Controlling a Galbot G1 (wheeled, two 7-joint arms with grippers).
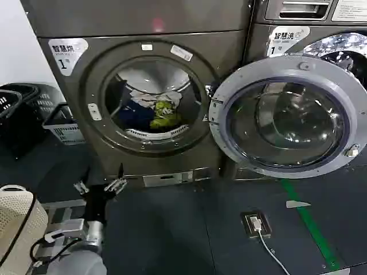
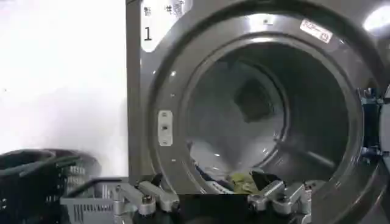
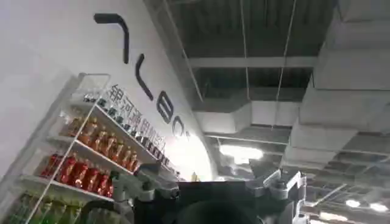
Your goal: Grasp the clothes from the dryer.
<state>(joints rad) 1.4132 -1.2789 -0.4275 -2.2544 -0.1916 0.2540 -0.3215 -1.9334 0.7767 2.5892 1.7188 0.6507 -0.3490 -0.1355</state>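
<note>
The dryer [image 1: 74, 114] is the bronze-grey machine labelled "1", and its silver-rimmed glass door [image 1: 287, 166] is swung wide open to the right. The clothes [image 1: 155, 109], white, dark blue and yellow-green pieces, lie in a heap low in the drum. My left gripper [image 1: 103, 179] hovers open and empty in front of the dryer, below the porthole's left side. In the left wrist view the dryer [image 2: 152, 91] fills the middle and right, the clothes [image 2: 239, 181] lie just beyond the left gripper [image 2: 210, 185]. My right gripper [image 3: 213, 182] points up at the ceiling, open and empty.
A black basket [image 1: 17, 109] and a grey slatted basket [image 1: 63, 123] stand left of the dryer. A white woven hamper [image 1: 17, 220] is by my left arm. A second machine [image 1: 298, 34] stands on the right. On the floor are a socket with cable [image 1: 255, 223] and a green line [image 1: 309, 223].
</note>
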